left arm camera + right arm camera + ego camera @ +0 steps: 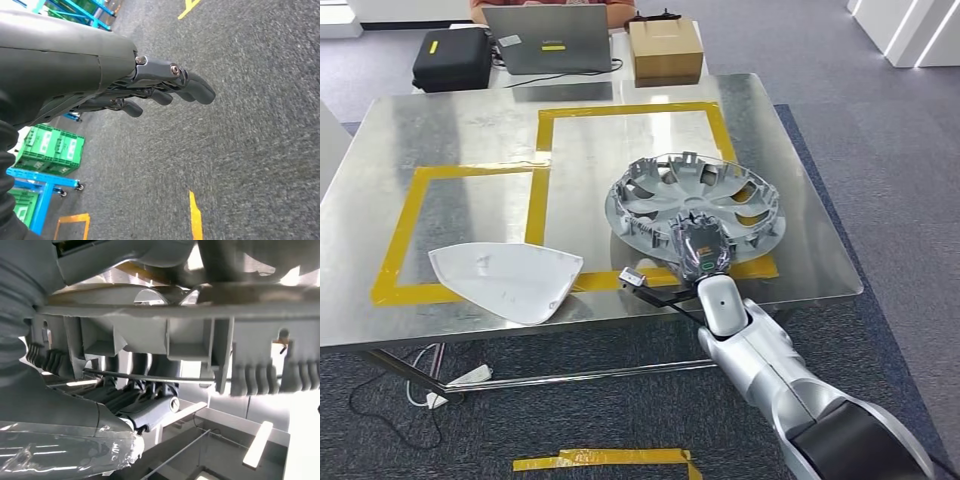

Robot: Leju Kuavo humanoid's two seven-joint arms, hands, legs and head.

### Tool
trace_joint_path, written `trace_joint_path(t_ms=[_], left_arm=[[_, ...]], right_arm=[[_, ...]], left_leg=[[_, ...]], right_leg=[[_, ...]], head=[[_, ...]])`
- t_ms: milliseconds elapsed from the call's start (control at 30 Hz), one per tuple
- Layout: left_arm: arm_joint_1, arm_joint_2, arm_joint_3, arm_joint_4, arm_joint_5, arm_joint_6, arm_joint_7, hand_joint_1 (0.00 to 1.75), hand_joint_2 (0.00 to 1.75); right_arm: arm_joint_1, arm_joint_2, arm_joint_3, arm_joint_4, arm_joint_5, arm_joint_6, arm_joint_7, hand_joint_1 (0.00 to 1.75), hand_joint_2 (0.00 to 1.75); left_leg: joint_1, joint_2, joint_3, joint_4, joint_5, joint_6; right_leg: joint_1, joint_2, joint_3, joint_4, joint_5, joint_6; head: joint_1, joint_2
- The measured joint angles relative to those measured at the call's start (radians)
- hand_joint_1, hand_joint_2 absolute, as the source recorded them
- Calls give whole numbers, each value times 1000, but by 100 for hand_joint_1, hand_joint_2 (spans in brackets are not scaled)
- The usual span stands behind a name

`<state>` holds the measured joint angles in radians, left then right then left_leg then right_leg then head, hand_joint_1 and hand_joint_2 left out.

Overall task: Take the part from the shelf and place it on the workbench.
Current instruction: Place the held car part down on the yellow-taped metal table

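Head view: right hand [701, 247] grips the near rim of the grey wheel cover [695, 203], which lies on, or just above, the steel workbench [410, 150] across the right side of the yellow tape frame [637, 110]; contact underneath is hard to tell. Right wrist view: fingers [132, 395] hooked over the ribbed rim [151, 310]. Left hand [162, 85] hangs over carpet, fingers loosely extended, holding nothing. White mirror cap [505, 280] sits nearby, apart. Judged step: placing, near finish. Next move calls for settling the cover flat, opening the fingers, then withdrawing without dragging it.
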<state>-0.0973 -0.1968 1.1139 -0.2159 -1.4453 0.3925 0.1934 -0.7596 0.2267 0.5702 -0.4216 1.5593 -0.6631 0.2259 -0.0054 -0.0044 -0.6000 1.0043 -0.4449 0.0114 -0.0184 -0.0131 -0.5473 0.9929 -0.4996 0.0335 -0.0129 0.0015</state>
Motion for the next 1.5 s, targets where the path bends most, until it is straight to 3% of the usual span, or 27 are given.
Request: trace_joint_path(t_ms=[100, 833, 1500], left_arm=[[0, 2, 0, 0, 1, -1, 10, 0, 0], [4, 5, 0, 0, 7, -52, 50, 0, 0], [4, 5, 0, 0, 8, -63, 61, 0, 0]], right_arm=[[0, 0, 1, 1, -4, 1, -12, 0, 0], [7, 0, -48, 1, -150, -6, -174, 0, 0], [-4, 0, -115, 0, -225, 0, -206, 0, 0]], left_leg=[[0, 0, 0, 0, 0, 0], [0, 0, 0, 0, 0, 0], [0, 0, 0, 0, 0, 0]], right_leg=[[0, 0, 0, 0, 0, 0], [0, 0, 0, 0, 0, 0], [0, 0, 0, 0, 0, 0]], head=[[0, 0], [0, 0], [0, 0]])
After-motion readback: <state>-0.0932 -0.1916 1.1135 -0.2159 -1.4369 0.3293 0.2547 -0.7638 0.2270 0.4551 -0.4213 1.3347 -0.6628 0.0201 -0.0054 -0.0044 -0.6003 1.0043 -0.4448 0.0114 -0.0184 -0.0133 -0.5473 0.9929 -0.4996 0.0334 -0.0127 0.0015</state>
